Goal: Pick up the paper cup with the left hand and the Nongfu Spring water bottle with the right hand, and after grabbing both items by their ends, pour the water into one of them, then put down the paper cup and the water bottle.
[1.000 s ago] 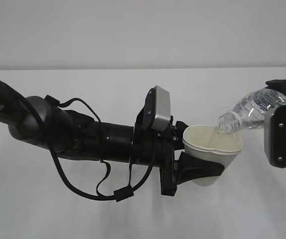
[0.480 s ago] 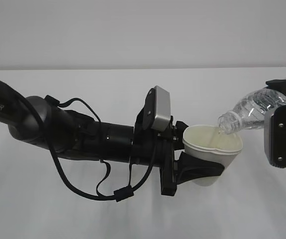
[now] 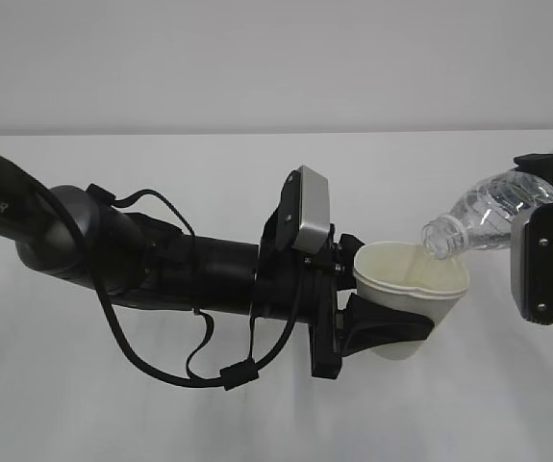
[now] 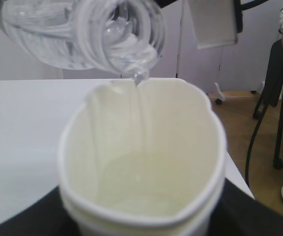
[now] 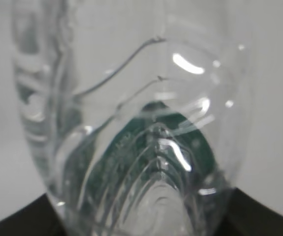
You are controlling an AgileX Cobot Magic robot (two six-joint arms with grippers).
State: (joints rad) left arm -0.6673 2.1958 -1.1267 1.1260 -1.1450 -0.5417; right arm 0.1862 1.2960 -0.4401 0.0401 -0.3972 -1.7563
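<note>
Nothing shifted across the last second — same tilt, same spacing, both grips steady. Pour in progress, judged mid-step; put-down of both items not yet begun.

Paper cup (image 3: pixel 413 289) held off the table (image 3: pixel 113 404), clamped low on its wall by the left hand (image 3: pixel 391 327), black jaws wrapped around the lower body. Rim squeezed out of round, pinched into a lobed outline, plain in the left wrist view (image 4: pixel 146 196). Cup roughly upright, mouth open toward 12 o'clock.

Nongfu Spring water bottle (image 3: pixel 492 214) at 2 o'clock from the cup, tipped well over, capless neck pointing down toward 8 o'clock, mouth just above the far rim. Grasped at its base end by the right hand (image 3: pixel 545 255); jaws themselves mostly hidden behind the grey block in the exterior view, but the right wrist view shows the ribbed bottle (image 5: pixel 141 147) filling the space between dark jaw edges — closed on it, by that evidence. Green label seen through the plastic there.

Water (image 4: pixel 139 98) falling as a thin clear stream from the bottle lip into the cup, running down the back wall; shallow pool at the bottom. Cup far from full.

Left arm stretched nearly level from 9 o'clock toward centre, wrist camera block on top, cable looped beneath. Right arm enters at 3 o'clock, wrist rolled to hold the tilt.

Risk, as judgement: soft, deformed cup wall — any tighter squeeze or jolt could slop the contents.
</note>
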